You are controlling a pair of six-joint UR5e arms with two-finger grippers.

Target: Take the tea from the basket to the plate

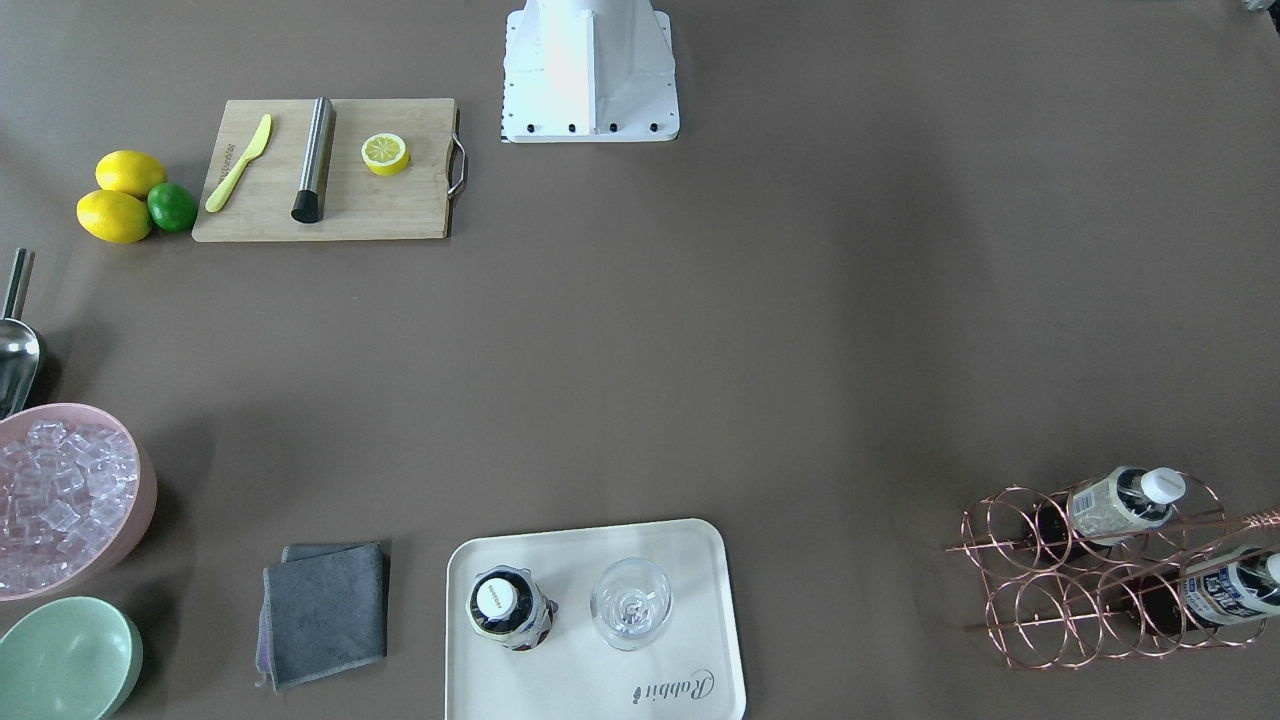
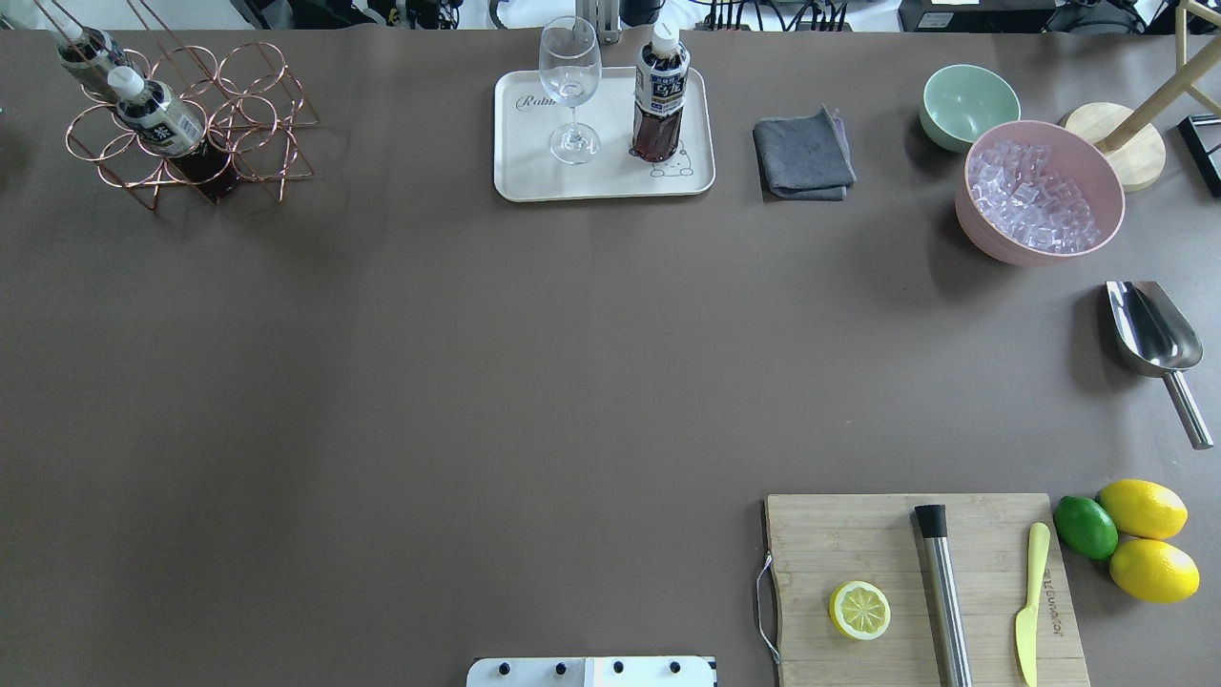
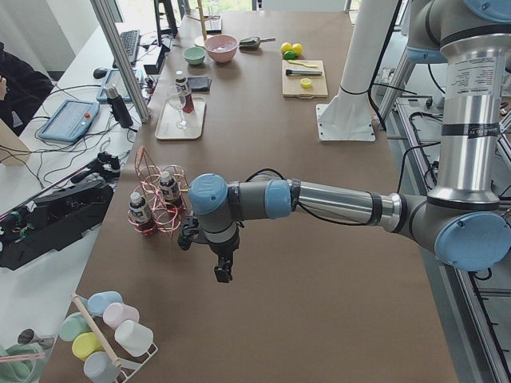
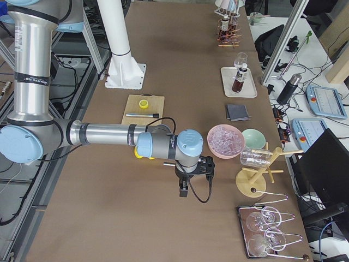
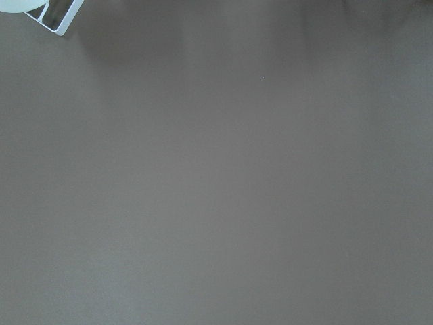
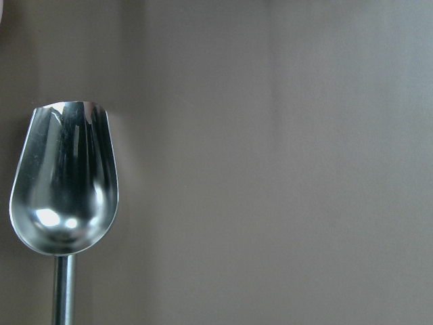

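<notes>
Copper wire basket (image 1: 1040,610) sits lower right in the front-facing view. You'll find two bottles in it: the tea (image 1: 1115,507), pale beige label, in an upper ring cell, and a blue-and-white labelled bottle (image 1: 1225,590) in a cell just below and to the right. The tea lies slanted. Its long axis runs lower left to upper right in that frame, with the white cap at the upper right end, poking out of the ring.

Cream plate (image 1: 700,560), bottom centre, carries an upright dark bottle (image 1: 510,608) and a wine glass (image 1: 630,603), side by side and not touching. Pink bowl (image 1: 145,480) at the left edge is full of ice cubes (image 1: 60,490).

Left hand (image 3: 223,274) hangs over the brown worktop (image 1: 700,350) near the basket. Right hand (image 4: 184,192) hangs over it near the pink bowl. Both show only in the side views, so you can't tell whether either is spread or pressed together. The right wrist view shows a steel scoop (image 6: 64,179).
</notes>
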